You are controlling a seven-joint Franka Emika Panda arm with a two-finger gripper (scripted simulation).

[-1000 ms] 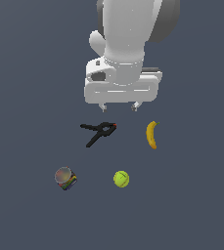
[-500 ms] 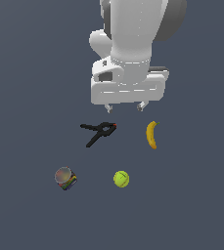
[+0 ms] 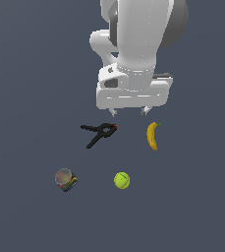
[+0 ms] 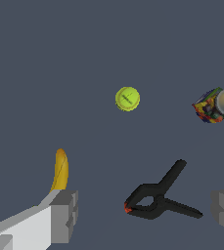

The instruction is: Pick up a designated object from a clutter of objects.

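Observation:
The banana (image 3: pixel 153 136) (image 4: pixel 60 169), curved and yellow, lies on the dark floor toward the exterior view's right. My gripper (image 3: pixel 128 111) (image 4: pixel 145 215) hangs open above the floor, up and to the left of the banana, with nothing between its fingers. One fingertip (image 4: pixel 64 215) sits close beside the banana's near end in the wrist view. A black spring clamp (image 3: pixel 99 133) (image 4: pixel 157 197) with a red tip lies just below the gripper. Farther forward are the yellow-green tennis ball (image 3: pixel 122 180) (image 4: pixel 127 98) and a short can (image 3: pixel 65 179) (image 4: pixel 213 104) with a colourful label.
All items lie spread apart on a flat dark grey floor. The arm's white body (image 3: pixel 136 44) fills the upper middle of the exterior view.
The gripper has shifted toward the exterior view's right and slightly down, closer to the banana. The objects have not moved.

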